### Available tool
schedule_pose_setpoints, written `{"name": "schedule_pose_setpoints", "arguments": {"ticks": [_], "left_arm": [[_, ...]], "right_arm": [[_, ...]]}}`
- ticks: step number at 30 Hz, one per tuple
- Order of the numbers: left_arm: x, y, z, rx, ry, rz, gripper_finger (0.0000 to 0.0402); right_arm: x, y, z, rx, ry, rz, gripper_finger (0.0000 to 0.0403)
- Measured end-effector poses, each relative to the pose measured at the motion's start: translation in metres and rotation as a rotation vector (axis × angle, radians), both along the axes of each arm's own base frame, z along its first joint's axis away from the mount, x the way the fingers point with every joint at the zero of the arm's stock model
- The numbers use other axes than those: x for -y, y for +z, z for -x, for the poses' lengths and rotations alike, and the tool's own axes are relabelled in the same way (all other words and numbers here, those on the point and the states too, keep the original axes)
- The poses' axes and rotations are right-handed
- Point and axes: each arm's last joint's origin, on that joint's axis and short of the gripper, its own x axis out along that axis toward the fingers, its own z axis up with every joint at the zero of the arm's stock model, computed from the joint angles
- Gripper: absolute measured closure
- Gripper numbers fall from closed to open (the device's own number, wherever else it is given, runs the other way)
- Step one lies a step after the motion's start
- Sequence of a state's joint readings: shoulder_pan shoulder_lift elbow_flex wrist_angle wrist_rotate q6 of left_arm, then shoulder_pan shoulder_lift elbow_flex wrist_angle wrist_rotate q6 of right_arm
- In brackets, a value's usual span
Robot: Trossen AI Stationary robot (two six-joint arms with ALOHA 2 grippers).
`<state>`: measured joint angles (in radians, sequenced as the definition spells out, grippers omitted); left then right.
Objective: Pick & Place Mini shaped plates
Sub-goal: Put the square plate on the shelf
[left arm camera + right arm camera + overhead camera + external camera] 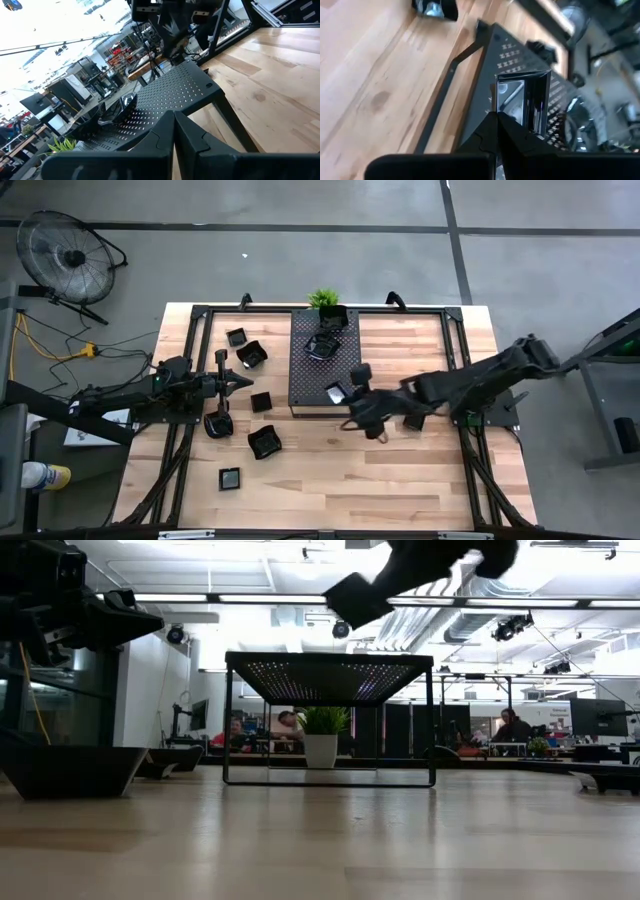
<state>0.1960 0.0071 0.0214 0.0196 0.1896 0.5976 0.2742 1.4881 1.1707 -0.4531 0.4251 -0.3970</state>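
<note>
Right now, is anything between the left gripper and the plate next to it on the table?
Nothing visible. The left gripper, shut, sits over bare wood, and the nearest plate lies just beyond it with only open table between them.

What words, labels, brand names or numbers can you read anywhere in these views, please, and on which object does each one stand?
None can be read in any view.
The perforated tray, the mini shaped plates and the wooden table show no print.
A bottle at the table's left may carry a label, but it is too small to read.
Screens and signs in the room behind, in the low view, are too blurred to read.
</note>
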Motion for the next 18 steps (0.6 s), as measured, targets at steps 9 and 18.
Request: {"name": "schedule_pose_setpoints", "arguments": {"ticks": [9,18], "left_arm": [[0.0,0.0,0.0,0.001,0.0,0.0,0.04],[0.0,0.0,0.0,0.0,0.0,0.0,0.04]], "right_arm": [[-0.011,-0.001,-0.057,-0.168,-0.259,0.049,0.0402],[-0.017,-0.012,-0.083,-0.213,-0.445,0.071,0.0403]]}}
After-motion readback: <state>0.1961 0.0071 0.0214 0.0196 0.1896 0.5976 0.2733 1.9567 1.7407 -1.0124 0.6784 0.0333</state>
